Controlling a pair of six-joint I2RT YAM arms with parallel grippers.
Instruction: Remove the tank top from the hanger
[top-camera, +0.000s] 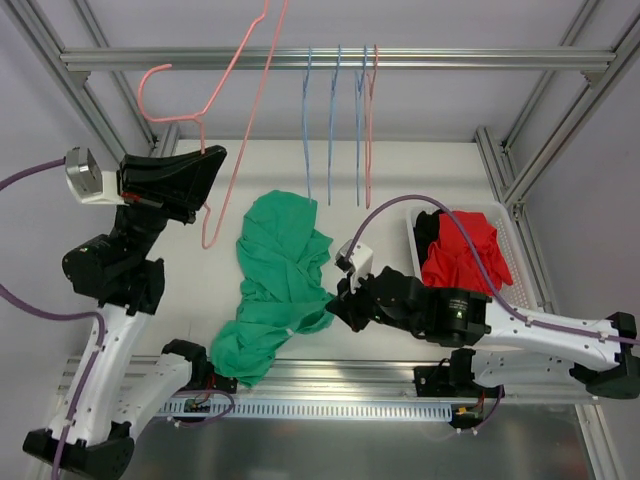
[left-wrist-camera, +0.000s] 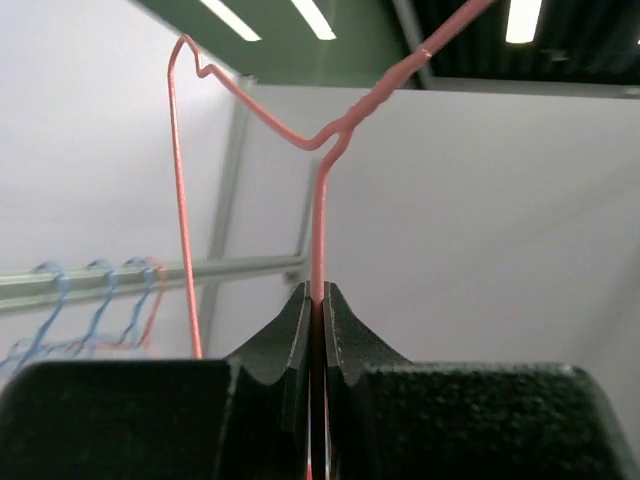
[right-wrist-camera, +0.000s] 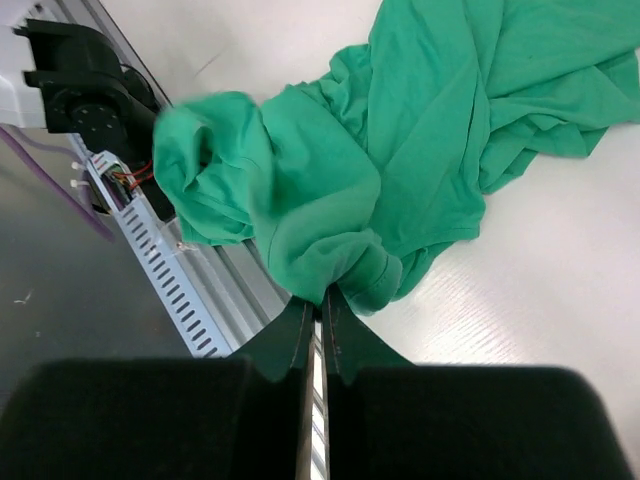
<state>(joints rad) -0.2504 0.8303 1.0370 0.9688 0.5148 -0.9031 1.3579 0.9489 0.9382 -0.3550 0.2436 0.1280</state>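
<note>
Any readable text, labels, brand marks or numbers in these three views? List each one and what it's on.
No readable text in any view.
No print, tag or logo visible on: pink hanger, white basket, left gripper, right gripper.
Too small to read, if marked at all: small white tag on the green tank top, small circuit board on the front rail.

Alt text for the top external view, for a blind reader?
Left gripper, jaws shut, holds a bare pink wire hanger above the table; right gripper pinches the crumpled green tank top lying there. Red clothing sits in a white basket at right; more hangers hang from the rail.
</note>
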